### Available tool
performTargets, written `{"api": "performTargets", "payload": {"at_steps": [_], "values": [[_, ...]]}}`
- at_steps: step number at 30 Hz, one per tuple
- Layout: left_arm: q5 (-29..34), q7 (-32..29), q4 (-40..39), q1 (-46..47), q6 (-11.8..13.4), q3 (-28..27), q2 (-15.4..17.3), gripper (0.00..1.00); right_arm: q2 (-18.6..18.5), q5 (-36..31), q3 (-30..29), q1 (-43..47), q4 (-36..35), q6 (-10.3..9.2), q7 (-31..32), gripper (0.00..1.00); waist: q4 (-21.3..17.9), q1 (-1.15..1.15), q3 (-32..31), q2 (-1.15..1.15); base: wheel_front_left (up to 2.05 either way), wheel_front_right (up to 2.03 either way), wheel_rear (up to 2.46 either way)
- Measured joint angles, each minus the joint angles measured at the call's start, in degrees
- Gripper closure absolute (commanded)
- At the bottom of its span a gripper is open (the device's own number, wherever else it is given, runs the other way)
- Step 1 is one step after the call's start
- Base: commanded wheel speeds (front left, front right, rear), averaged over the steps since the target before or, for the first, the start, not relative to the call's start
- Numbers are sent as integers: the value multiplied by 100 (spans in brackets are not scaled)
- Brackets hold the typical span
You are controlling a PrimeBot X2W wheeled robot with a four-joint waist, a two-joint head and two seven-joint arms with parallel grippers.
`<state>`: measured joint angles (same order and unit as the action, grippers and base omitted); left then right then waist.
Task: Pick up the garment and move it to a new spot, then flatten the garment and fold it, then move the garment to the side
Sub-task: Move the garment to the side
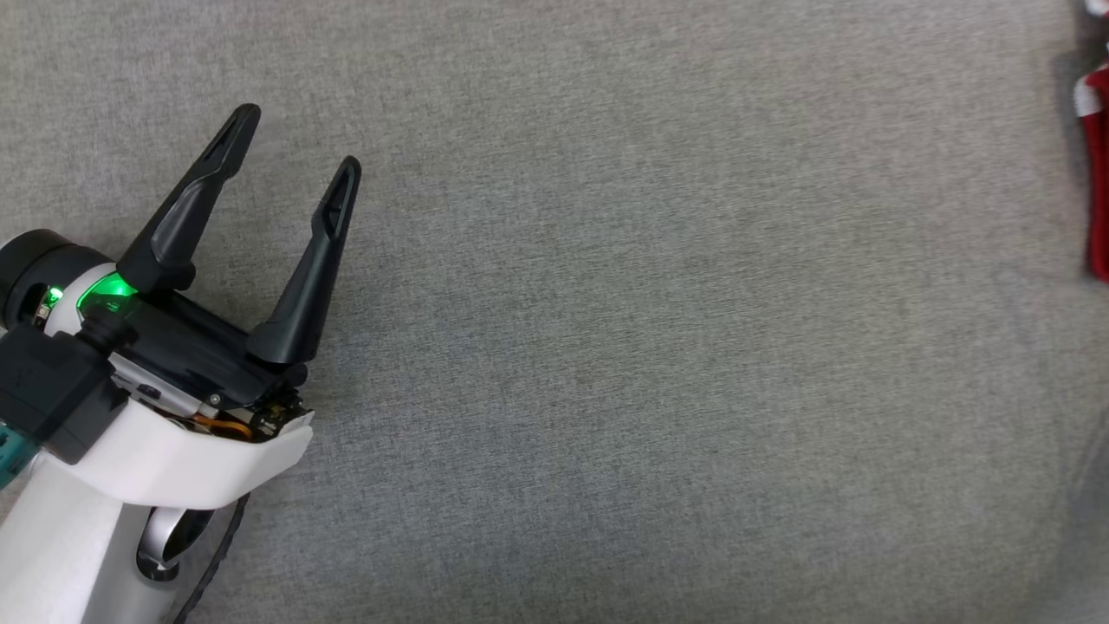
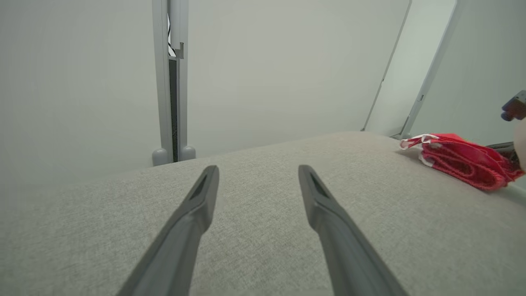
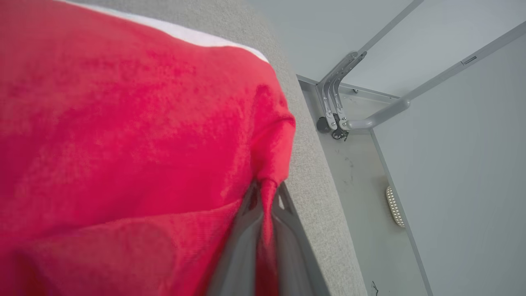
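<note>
Right pincer (image 3: 267, 190) tight on red garment (image 3: 123, 123)

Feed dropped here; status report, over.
Left gripper open, empty, over grey fabric surface. Right gripper shut on red garment near surface's right edge. No obstacle seen.

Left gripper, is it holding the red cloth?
No, the left gripper stands open over the grey surface, away from the red garment.

Garment (image 1: 1099, 173) cut off at right edge; fold hides right fingers (image 3: 240, 255) tips.
</note>
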<state>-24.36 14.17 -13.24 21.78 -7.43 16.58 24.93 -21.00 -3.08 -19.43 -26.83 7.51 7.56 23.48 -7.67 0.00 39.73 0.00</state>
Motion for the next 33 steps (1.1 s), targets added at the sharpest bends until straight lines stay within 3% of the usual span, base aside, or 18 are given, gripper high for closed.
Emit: {"api": "performTargets", "payload": {"at_steps": [1,2,3,9,14,16,25,33], "values": [[-21,3,12,10,0,2,18,0,60,-11,-91,-53,46,0,13,88,22,0,45,0,0,0,0],[-40,7,30,20,0,2,29,0,136,-42,-141,-77,69,0,-3,56,43,0,78,0,0,0,0],[-44,19,47,25,0,1,34,0,199,-100,-175,-79,89,0,-34,0,63,0,98,0,0,0,0],[-81,49,203,3,0,-24,22,0,693,-312,-606,-13,-9,-1,-415,0,51,0,-32,0,0,0,0],[-104,66,409,-258,45,-58,-79,0,1506,-234,-706,704,-483,0,-1370,0,-41,0,-491,0,0,0,0],[-143,73,456,-385,96,-90,-103,0,1672,-51,-623,925,-606,-1,-1699,0,-88,0,-677,0,0,0,0],[-344,74,699,-873,357,-230,-293,0,1813,740,392,1656,-858,-1,-2592,0,-190,0,-1481,0,0,0,0],[-498,81,1063,-1036,481,-417,-564,0,1815,914,1301,1811,-1022,-1,-2828,0,299,0,-1901,0,0,0,0]]}}
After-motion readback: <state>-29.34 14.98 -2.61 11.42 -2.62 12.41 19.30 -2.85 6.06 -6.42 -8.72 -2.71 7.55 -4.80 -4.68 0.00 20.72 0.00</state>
